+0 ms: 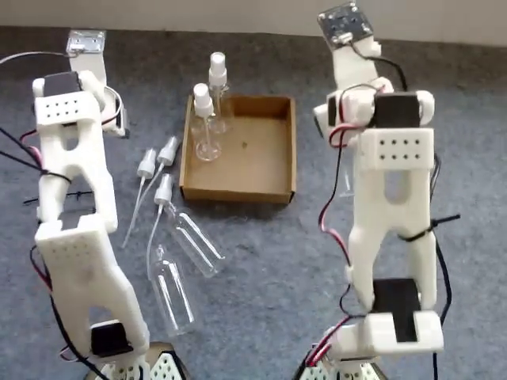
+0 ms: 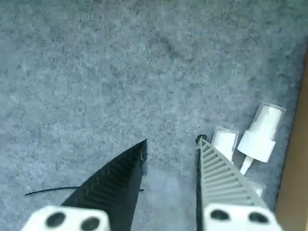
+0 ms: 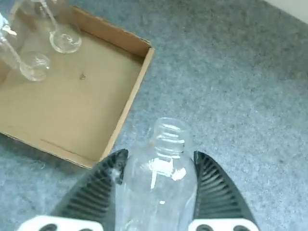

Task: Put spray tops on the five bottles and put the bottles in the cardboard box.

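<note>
Looked like a small robotics lab setup: bench (image 1: 269, 269) covered in grey carpet-like cloth, white plastic left arm (image 1: 75, 237) and right arm (image 1: 392, 198) standing at its near edge, bare wiring (image 1: 323, 215) hanging loose, pale wall (image 1: 238, 12) along the far side.

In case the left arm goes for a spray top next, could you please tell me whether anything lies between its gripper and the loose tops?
Nothing visible does. The left gripper is open over bare carpet, and spray tops lie right beside its light finger, by the cardboard box wall.
</note>
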